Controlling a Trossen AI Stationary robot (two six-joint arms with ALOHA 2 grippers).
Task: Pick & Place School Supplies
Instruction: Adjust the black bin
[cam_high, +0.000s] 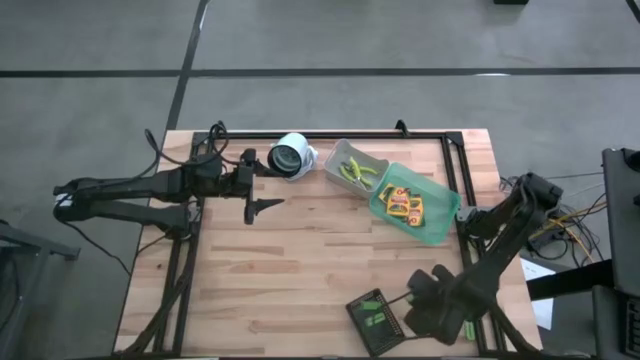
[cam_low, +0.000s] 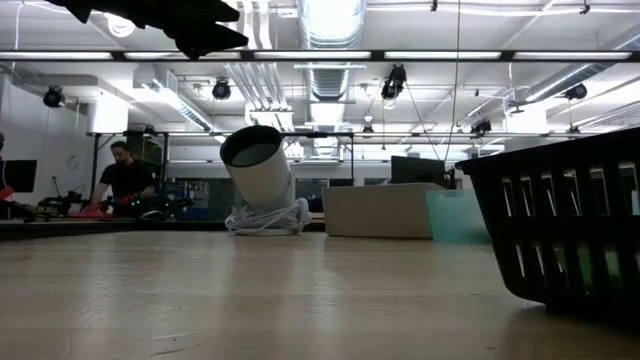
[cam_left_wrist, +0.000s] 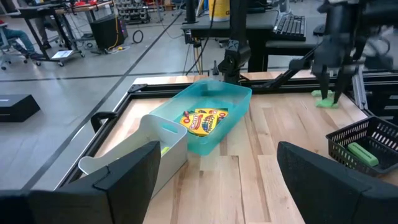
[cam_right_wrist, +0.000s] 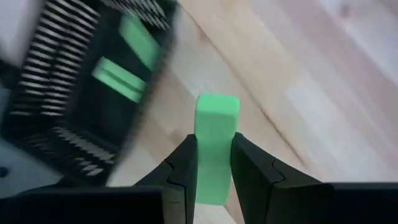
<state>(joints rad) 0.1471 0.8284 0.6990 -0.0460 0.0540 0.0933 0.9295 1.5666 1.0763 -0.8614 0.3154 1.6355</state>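
Right gripper (cam_right_wrist: 213, 163) is clamped on a small bright green block (cam_right_wrist: 216, 140), both dark fingers pressed flat against its sides, the block standing up between them over bare wood. Just beside it sits the dark slatted rectangular tray (cam_right_wrist: 50, 124), and two more green blocks (cam_right_wrist: 127, 59) lie inside. From above, the right gripper (cam_high: 462, 322) is down at the near right corner of the wooden table (cam_high: 300, 270), immediately right of that tray (cam_high: 375, 322), with green showing at its tip. Further up the table, the translucent green bin (cam_high: 415, 204) holds the flat yellow packs with red-green print (cam_high: 404, 204), and touching its far-left side is the translucent grey bin (cam_high: 352, 166) with the yellow-handled scissor-like tools (cam_high: 358, 173) in it. A white cylindrical lamp (cam_high: 288, 156) sits beside the grey bin near the far edge. Over on the left, the left gripper (cam_high: 262, 205) hovers above the table, well apart from everything, its fingers (cam_left_wrist: 124, 171) spread wide with nothing between them; its wrist view looks across at the yellow packs (cam_left_wrist: 204, 119) and both bins. At table level the tray's wall (cam_low: 560, 230) looms on the right, the white lamp (cam_low: 262, 180) standing further back, and a person (cam_low: 125, 180) works at a bench in the room behind.
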